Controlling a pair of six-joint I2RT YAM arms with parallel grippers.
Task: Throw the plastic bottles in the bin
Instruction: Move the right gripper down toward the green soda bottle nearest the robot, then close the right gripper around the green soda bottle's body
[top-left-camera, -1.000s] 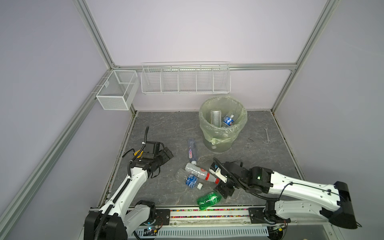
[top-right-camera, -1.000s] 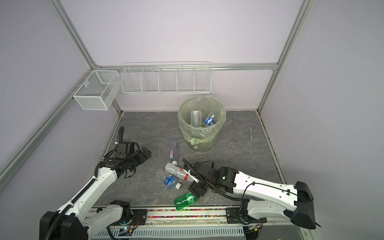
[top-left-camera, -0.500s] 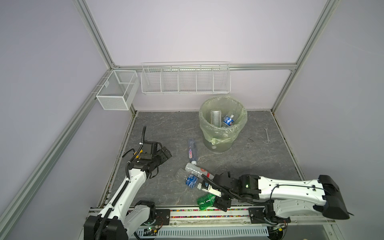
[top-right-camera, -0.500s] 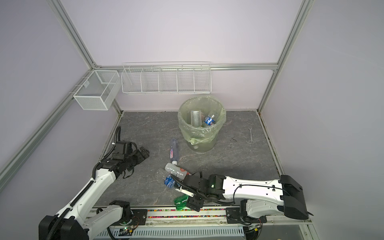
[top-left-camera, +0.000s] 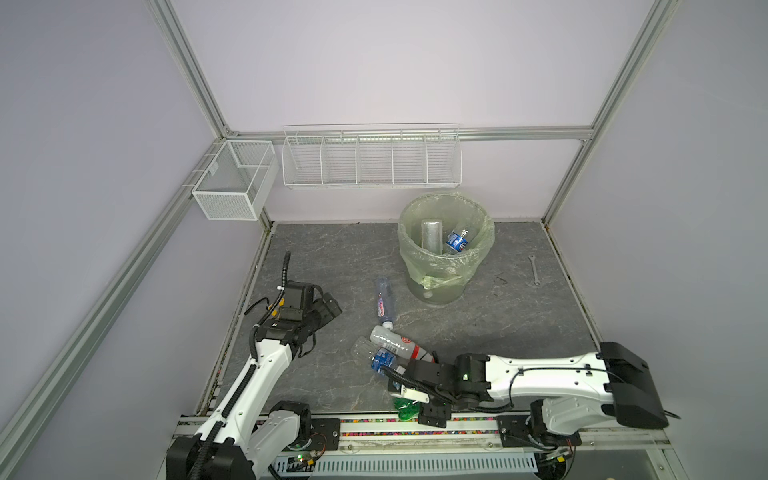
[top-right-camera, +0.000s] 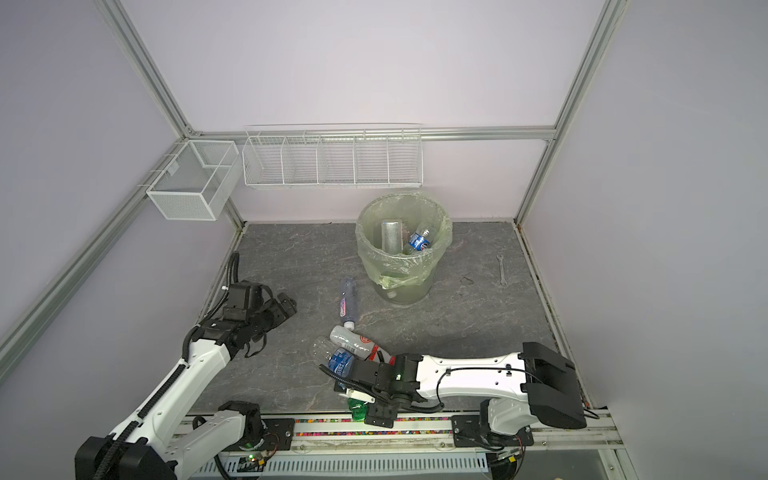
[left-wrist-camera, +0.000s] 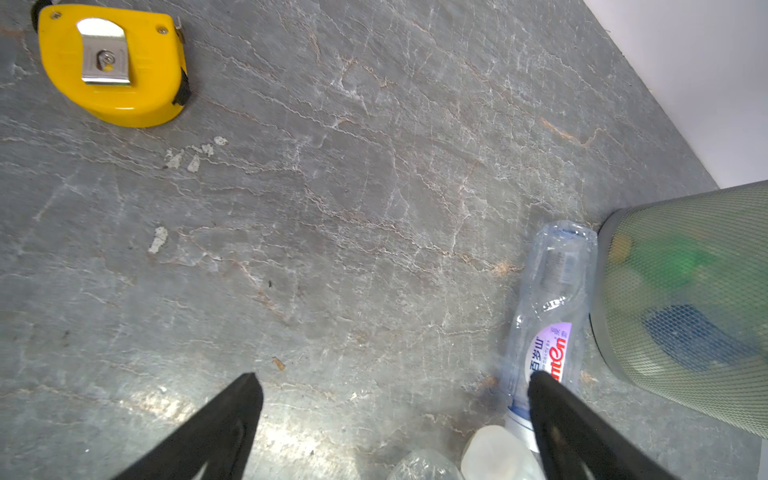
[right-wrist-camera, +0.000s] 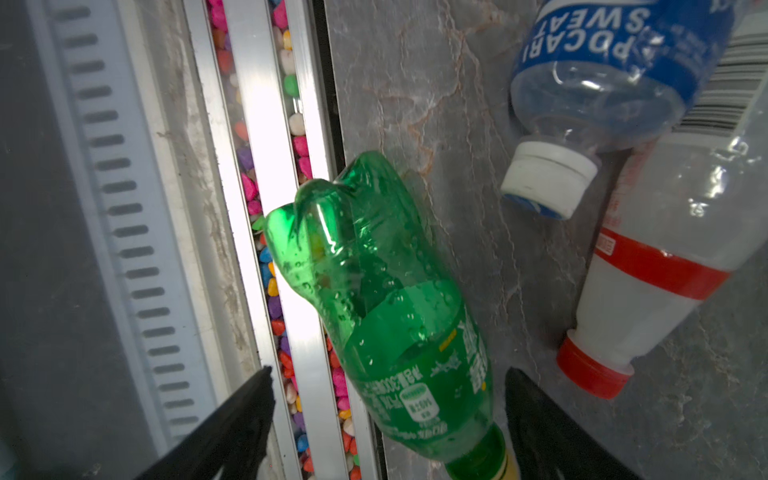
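The right gripper (right-wrist-camera: 388, 374) straddles the green bottle (right-wrist-camera: 374, 291), jaws wide and gripping nothing yet, lined up to grab; the left gripper (left-wrist-camera: 392, 377) gapes empty.

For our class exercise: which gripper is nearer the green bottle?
Right. The right gripper has the green bottle between its open jaws; the left gripper is far away at the table's left.

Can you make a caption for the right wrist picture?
Open right gripper above a green bottle at the table edge.
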